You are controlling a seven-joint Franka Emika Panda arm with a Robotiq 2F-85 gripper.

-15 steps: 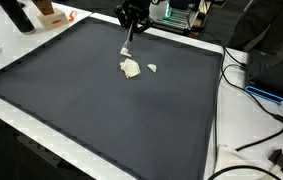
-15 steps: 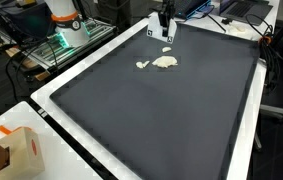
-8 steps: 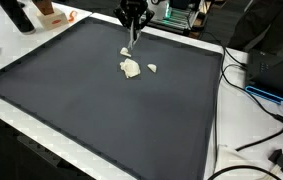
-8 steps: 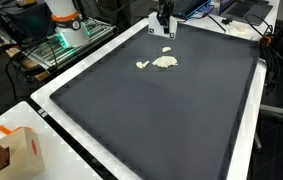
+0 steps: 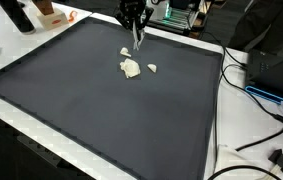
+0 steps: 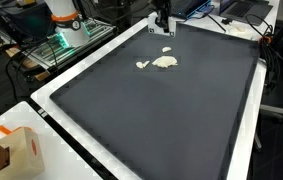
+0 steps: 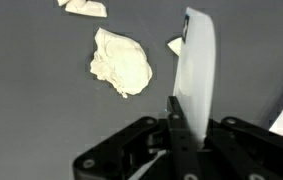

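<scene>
Fingers (image 7: 174, 118) of the gripper (image 5: 134, 22) are clamped on a white flat tool (image 7: 197, 60) hanging over the dark mat's (image 5: 81, 100) far edge. A crumpled white lump (image 5: 130, 68) and a small scrap (image 5: 152, 68) lie on the mat nearby.

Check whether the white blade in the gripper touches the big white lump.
Apart. The wrist view shows bare dark mat between the white blade and the big white lump.

A brown cardboard box (image 6: 17, 150) sits by one corner of the dark mat (image 6: 151, 120), black cables (image 5: 266, 131) beside another edge.
</scene>
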